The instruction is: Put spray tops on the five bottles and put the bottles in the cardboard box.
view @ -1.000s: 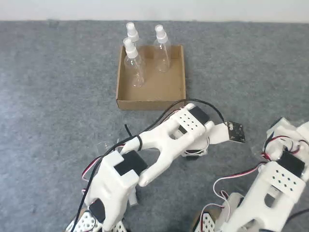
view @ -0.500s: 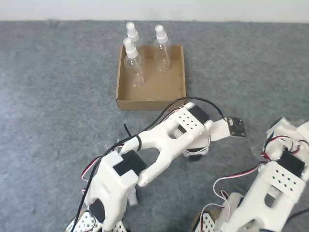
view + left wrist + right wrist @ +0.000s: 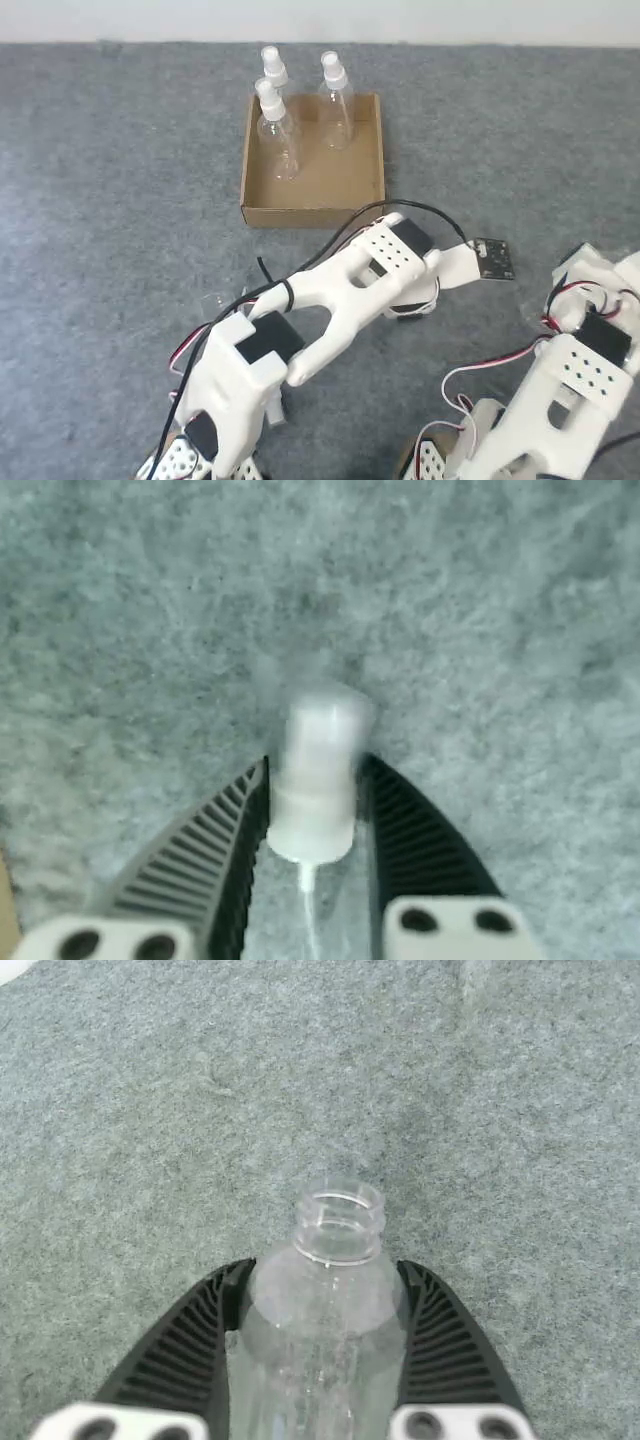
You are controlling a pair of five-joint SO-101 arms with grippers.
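L grip (image 3: 315, 770): closing on spray top (image 3: 320, 730).
R grip (image 3: 322, 1272): clamped on uncapped bottle (image 3: 340, 1222).
Box (image 3: 312, 212): 3 capped bottles (image 3: 279, 135) seen at rear.

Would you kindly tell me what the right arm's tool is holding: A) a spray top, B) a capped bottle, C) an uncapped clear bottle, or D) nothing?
C: in the right wrist view the right tool is shut on a clear bottle whose neck is open.
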